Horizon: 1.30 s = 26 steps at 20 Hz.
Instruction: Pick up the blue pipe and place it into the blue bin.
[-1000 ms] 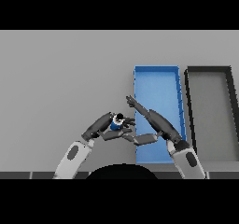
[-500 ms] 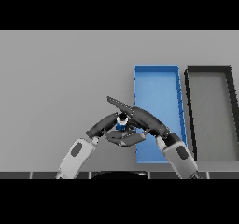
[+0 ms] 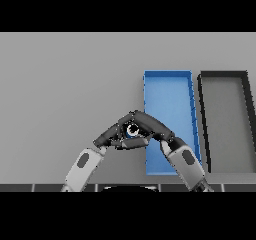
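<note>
Showing no readable text, labels, brands, numbers or signs anywhere. Bearing no markings: the blue bin (image 3: 168, 101), and likewise the dark bin (image 3: 223, 114) just to its right. Nothing legible appearing on the grey table (image 3: 65, 84).

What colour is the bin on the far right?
Black, or very dark grey: the right-hand bin, seen in the head view.

Both hands (image 3: 150, 125) around blue pipe (image 3: 132, 130), beside blue bin (image 3: 169, 76)

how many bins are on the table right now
2. The blue bin sits right of centre, its left edge partly behind the right hand. The black bin lies beside it at the right edge. Nothing suggests a hidden third.
</note>
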Tool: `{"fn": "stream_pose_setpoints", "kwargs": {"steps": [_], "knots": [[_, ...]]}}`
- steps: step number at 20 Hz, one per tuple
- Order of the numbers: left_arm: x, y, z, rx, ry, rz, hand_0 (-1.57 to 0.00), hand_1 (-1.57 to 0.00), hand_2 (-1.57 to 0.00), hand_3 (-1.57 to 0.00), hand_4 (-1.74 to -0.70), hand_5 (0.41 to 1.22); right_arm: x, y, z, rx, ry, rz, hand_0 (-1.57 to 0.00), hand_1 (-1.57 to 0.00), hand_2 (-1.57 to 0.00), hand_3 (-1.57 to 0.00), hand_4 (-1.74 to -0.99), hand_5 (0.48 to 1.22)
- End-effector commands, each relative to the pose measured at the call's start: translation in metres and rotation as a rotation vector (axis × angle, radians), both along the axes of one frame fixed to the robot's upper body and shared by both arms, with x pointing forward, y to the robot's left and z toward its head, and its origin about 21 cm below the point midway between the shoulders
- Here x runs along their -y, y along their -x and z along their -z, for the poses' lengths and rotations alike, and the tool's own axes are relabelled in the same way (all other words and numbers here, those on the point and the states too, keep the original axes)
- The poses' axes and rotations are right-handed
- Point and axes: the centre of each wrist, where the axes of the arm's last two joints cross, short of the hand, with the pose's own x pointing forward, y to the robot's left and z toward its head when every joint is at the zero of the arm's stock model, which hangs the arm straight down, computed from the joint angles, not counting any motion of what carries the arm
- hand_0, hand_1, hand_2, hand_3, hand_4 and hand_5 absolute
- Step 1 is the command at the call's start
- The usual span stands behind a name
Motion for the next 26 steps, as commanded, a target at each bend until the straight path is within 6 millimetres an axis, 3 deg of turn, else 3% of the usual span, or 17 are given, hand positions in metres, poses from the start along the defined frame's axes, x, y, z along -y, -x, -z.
{"fn": "stream_pose_setpoints", "kwargs": {"steps": [1,3,5,11,12,13,15,17,21,26], "knots": [[0.002,0.000,0.000,0.009,0.004,0.001,-1.57,-1.57,-1.56,-1.33,-1.70,1.221,0.001,0.002,0.000,0.014,-0.010,-0.002,-1.32,-1.33,-1.33,-1.23,-1.481,0.869],[0.002,0.000,0.002,0.018,0.013,0.005,-1.57,-1.57,-1.55,-1.37,-1.72,1.221,-0.004,0.004,0.003,0.056,-0.021,-0.012,-1.41,-1.42,-1.42,-1.35,-1.474,0.996],[0.003,-0.002,0.001,0.029,0.025,0.006,-1.57,-1.57,-1.55,-1.40,-1.73,1.221,-0.002,0.006,0.001,0.072,-0.005,-0.017,-1.47,-1.47,-1.47,-1.43,-1.481,1.077],[0.002,-0.002,-0.001,0.048,0.020,-0.005,-1.57,-1.57,-1.56,-1.43,-1.73,1.221,-0.006,0.011,0.003,-0.007,-0.069,-0.004,-1.54,-1.55,-1.55,-1.53,-1.494,1.183],[-0.001,-0.002,0.001,0.058,0.025,-0.009,-1.57,-1.57,-1.57,-1.26,-1.73,1.221,-0.009,0.011,0.003,-0.015,-0.074,0.002,-1.55,-1.55,-1.55,-1.54,-1.495,1.191],[0.001,-0.002,0.000,0.062,0.018,-0.012,-1.45,-1.37,-1.34,-1.05,-1.63,1.221,-0.007,0.010,0.004,-0.007,-0.080,0.012,-1.55,-1.55,-1.55,-1.55,-1.496,1.197],[-0.002,-0.004,-0.003,0.079,-0.023,-0.005,-0.94,-0.88,-0.85,-0.67,-1.41,1.221,-0.007,0.011,0.001,0.004,-0.083,0.017,-1.56,-1.56,-1.56,-1.56,-1.497,1.206],[-0.006,-0.006,0.000,0.081,-0.056,0.040,-0.60,-0.56,-0.55,-0.43,-1.25,1.221,-0.010,0.010,0.001,-0.014,-0.075,0.027,-1.56,-1.56,-1.56,-1.56,-1.498,1.211],[-0.008,-0.006,0.001,0.021,-0.131,0.038,-0.25,-0.23,-0.22,-0.18,-1.06,0.912,-0.008,0.014,0.000,0.010,-0.099,0.039,-1.57,-1.57,-1.57,-1.57,-1.499,1.217],[-0.010,-0.008,0.004,-0.028,-0.161,0.007,-0.08,-0.07,-0.07,-0.06,-0.97,0.642,-0.011,0.011,0.002,0.038,-0.106,0.047,-1.57,-1.57,-1.57,-1.57,-1.499,1.220]]}}
